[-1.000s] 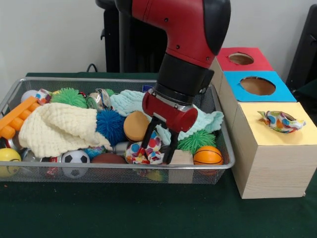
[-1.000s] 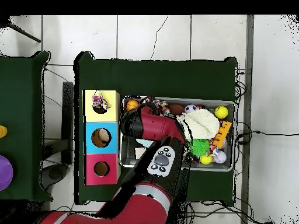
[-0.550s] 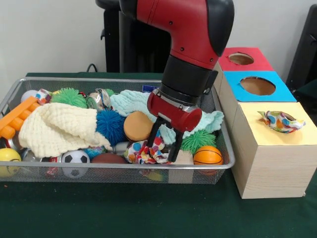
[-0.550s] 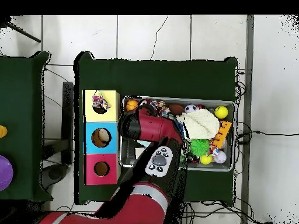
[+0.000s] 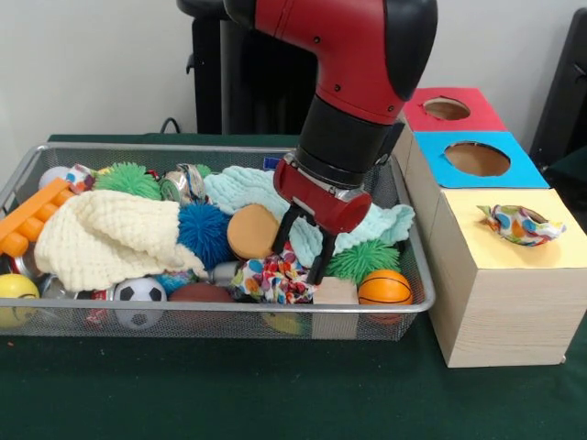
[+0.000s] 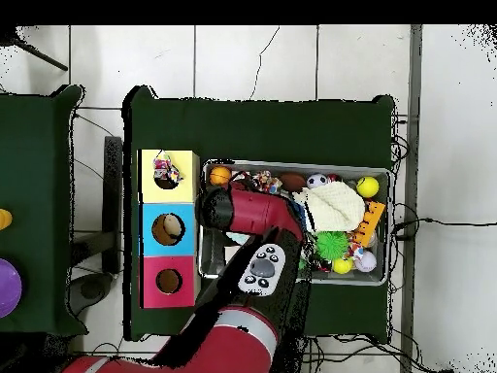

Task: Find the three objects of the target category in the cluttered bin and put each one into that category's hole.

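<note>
Change since a second ago: my pincer (image 5: pixel 297 263) has moved a little toward the far side and shifted slightly right; the dotted cloth (image 5: pixel 273 279) beneath it has loosened out of its tight bundle.
Pincer state: jaws stand apart, tips straddling the cloth's top fold; I see no clamp on it.
Location of the task's thing: dotted cloth lies at the near side of the wire bin (image 5: pixel 220 312), right of centre, between the brown football (image 5: pixel 200 293) and the wooden block (image 5: pixel 336 291), just near of the tan disc (image 5: pixel 251 233).
Destination, as I judge it: the yellow box (image 5: pixel 514 293), nearest of three on the right, where a second dotted cloth (image 5: pixel 519 225) already sits over the hole.
Handling: the cloth looks light, limp and shapeless; it should crumple, not slip, but loose corners may trail and catch on neighbours or on the bin's rim.
Hold point: the raised middle fold, pinched deep so that several layers are caught; an edge alone would likely pull free.
Count, dotted cloths: two certain, plus a possible third patterned scrap (image 5: pixel 79 174) at the far left.
Count, knitted cloths: two, the cream cloth (image 5: pixel 105 240) and the mint cloth (image 5: pixel 246 189).
Count, spiky balls: three, the green far ball (image 5: pixel 128 179), the blue ball (image 5: pixel 204 234) and the green near ball (image 5: pixel 364 259).
Count, boxes: three, with the blue box (image 5: pixel 525 170) and the red box (image 5: pixel 483 115) showing open holes.
</note>
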### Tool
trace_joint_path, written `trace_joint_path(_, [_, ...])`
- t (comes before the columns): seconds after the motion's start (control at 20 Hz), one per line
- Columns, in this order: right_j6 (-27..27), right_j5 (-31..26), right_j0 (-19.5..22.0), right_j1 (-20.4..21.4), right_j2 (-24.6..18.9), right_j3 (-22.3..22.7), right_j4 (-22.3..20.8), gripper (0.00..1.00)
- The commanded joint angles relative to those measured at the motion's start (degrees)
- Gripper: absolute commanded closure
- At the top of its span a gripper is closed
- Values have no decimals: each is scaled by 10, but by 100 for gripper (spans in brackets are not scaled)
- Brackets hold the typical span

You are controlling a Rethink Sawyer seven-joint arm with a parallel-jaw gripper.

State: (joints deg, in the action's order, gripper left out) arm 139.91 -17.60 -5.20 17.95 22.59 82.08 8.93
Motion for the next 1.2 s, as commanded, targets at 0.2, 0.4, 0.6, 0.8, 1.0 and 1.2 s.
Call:
trace_joint_path(0.2, [24,-53,33,-33,-30,-37,-10,100])
trace_joint_path(0.4, [32,-23,35,-40,-32,-42,-9,100])
trace_joint_path(0.6, [51,-24,29,-37,-29,-37,1,100])
trace_joint_path(0.8, [55,-30,17,-12,-16,-18,-4,100])
trace_joint_path(1.0, [40,-40,19,47,-43,9,-2,100])
trace_joint_path(1.2, [5,-108,27,113,-74,28,2,100])
